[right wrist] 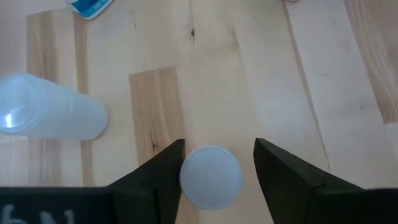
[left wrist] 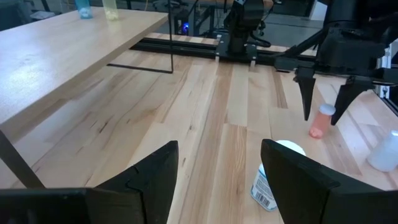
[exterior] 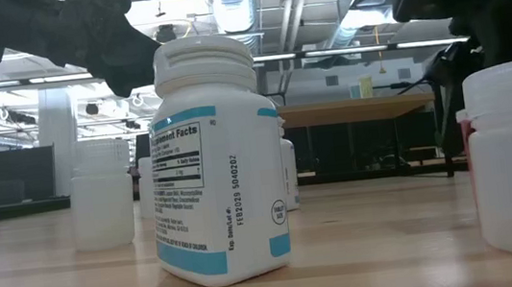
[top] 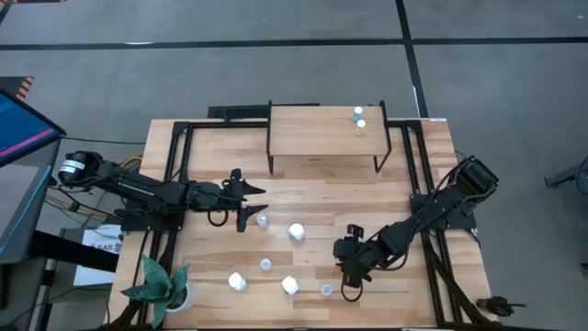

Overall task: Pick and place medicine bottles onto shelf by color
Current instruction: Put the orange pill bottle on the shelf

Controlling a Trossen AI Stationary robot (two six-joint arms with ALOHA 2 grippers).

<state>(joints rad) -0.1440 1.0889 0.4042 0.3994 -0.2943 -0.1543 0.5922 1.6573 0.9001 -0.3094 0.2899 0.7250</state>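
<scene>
Here, right hand (right wrist: pixel 216 163) hung open astride a small pale-capped bottle (right wrist: pixel 210 176) on the bench (top: pixel 404 198), nothing gripped; left hand (top: pixel 250 200) open, empty. Shelf (top: pixel 312 133) w/ two bottles sat well apart. Risk: off-centre closing could topple it.

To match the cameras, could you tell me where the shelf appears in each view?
High view: the shelf sits at top centre.
Low view: far background, right of centre.
Left wrist view: upper left.
Right wrist view: not in it.
Shared landmark: the two bottles standing on it.
</scene>
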